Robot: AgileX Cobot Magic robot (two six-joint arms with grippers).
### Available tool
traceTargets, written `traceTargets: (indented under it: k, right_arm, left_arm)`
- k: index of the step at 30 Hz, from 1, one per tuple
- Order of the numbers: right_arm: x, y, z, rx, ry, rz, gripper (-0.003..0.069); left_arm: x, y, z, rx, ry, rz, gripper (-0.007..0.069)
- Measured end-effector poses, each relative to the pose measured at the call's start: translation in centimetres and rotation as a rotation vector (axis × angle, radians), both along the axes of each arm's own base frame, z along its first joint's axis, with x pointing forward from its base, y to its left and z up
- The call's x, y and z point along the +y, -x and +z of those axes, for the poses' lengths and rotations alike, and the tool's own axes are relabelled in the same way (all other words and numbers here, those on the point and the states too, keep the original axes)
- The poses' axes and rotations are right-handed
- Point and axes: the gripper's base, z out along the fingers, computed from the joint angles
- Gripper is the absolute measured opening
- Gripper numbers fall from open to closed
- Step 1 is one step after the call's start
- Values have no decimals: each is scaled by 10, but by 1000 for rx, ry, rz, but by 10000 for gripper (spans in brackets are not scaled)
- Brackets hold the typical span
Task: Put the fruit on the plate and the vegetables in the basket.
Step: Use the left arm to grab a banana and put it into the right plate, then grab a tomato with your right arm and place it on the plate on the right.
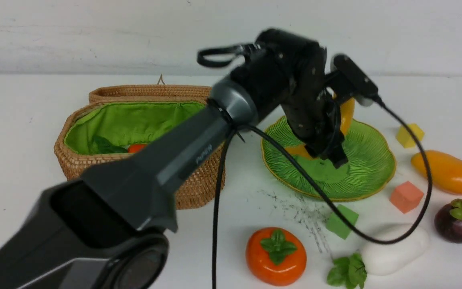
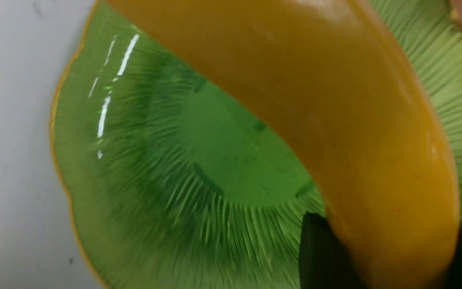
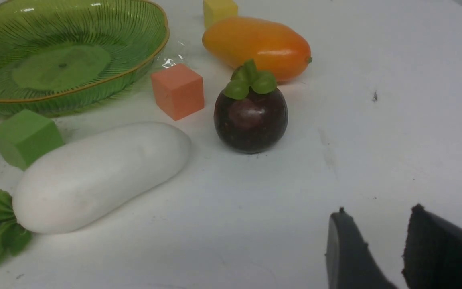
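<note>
banana (image 2: 335, 120) is pinched by left gripper (image 1: 328, 154) over plate (image 2: 134, 180) | judged rigid, glossy, slippery; best held mid-length | right gripper (image 3: 379, 224) is spread, empty

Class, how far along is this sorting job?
Done: an orange-red vegetable lies in the tan wicker basket. In hand: left gripper holds the yellow banana over the ribbed green plate. Left: orange persimmon, orange-yellow mango, purple mangosteen, white radish on the table.
</note>
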Motion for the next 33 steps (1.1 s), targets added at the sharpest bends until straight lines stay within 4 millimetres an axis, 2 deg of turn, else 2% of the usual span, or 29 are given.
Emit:
traceTargets:
  k: [3, 13, 17, 22, 25, 27, 29, 33]
  right_arm:
    - [0, 0, 0, 0, 0, 0, 242]
    - [0, 0, 0, 0, 0, 0, 242]
    - [0, 0, 0, 0, 0, 0, 242]
    - [0, 0, 0, 0, 0, 0, 242]
    - [0, 0, 0, 0, 0, 0, 242]
    - [0, 0, 0, 0, 0, 0, 242]
    - [0, 0, 0, 0, 0, 0, 242]
    - [0, 0, 0, 0, 0, 0, 242]
  left_arm:
    - [-3, -3, -14, 8, -7, 3, 303]
    - [-3, -4, -18, 18, -11, 13, 304]
    - [-3, -3, -18, 23, -6, 16, 367]
    - [-3, -3, -18, 48, 17, 49, 489]
    - [-2, -1, -16, 74, 17, 62, 520]
    - [1, 5, -6, 110, 23, 70, 526]
    - [6, 13, 17, 130, 53, 81, 526]
    - [32, 38, 96, 135, 169, 120, 526]
